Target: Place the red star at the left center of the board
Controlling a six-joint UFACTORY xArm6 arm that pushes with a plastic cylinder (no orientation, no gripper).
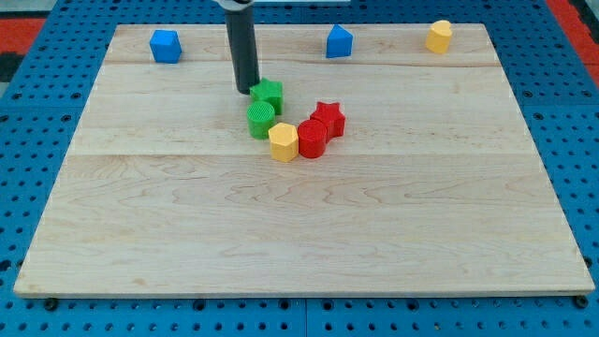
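Rod ending in bare tip, no claw to open or close, touching green star at its left edge. Green cylinder sitting just below. Yellow hexagon, red cylinder, red star clustering rightward near board centre.

My tip rests on the wooden board just to the view's left of the green star, touching or nearly so. Below that star sits a green cylinder, and beside it a yellow hexagon block, a red cylinder and the red star — all packed in a curved cluster near the board's middle. Along the view's top edge, well apart, stand a blue cube, a blue house-shaped block and a yellow block.
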